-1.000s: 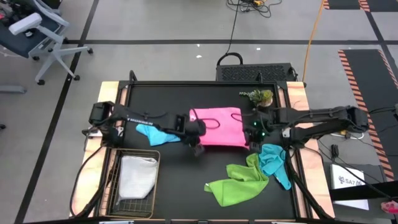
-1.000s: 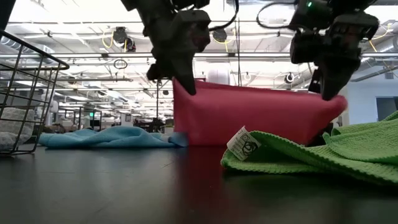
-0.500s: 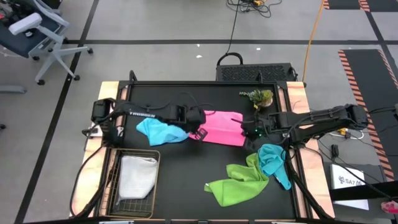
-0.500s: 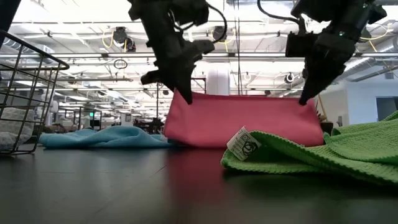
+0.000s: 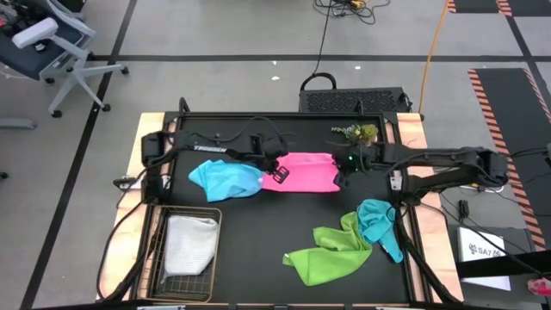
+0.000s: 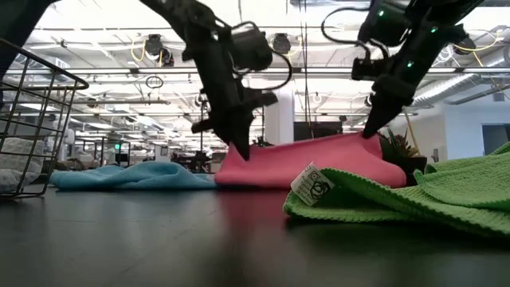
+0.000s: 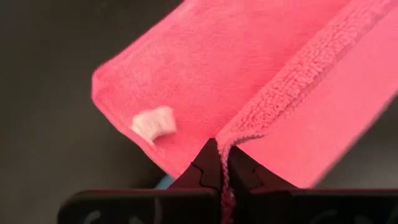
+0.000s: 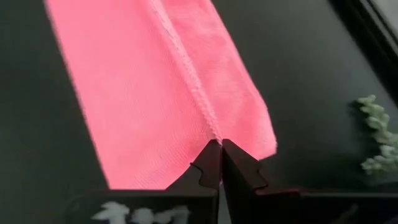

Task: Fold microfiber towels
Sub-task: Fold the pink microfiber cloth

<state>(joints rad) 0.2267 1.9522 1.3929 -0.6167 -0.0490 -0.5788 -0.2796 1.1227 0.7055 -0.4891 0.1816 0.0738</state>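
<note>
The pink towel (image 5: pixel 303 172) lies doubled over at the table's far middle. My left gripper (image 5: pixel 274 165) is shut on its left corner and my right gripper (image 5: pixel 343 163) is shut on its right corner, both low over the table. The light blue towel (image 5: pixel 225 179) lies crumpled left of the pink one. The teal towel (image 5: pixel 377 222) lies partly on the lime green towel (image 5: pixel 329 252) at the near right. The grey-white towel (image 5: pixel 189 241) lies in the wire basket (image 5: pixel 162 258). My left gripper pinches the pink towel's hemmed edge at its left corner (image 7: pixel 235 138) between its two fingers, slanting down from above. The corner is a little above the table; the cloth beyond it lies on the lower layer. My right gripper pinches the pink towel's hemmed edge at its right corner (image 8: pixel 213 132) between its two fingers, slanting down from above. The corner (image 6: pixel 362 137) is held a little above the table, and the cloth slopes down from it, slack.
A small potted plant (image 5: pixel 357 133) stands close behind my right gripper at the far right. The wire basket fills the near left corner. The lime green towel's label (image 6: pixel 312 183) shows in the low view, near the front.
Both grippers have gone toward the table's far edge, the left one also down, both still shut on the pink towel's edge. The held edge has been carried over the rest of the towel, which has gone from standing tall to lying low and doubled over.
</note>
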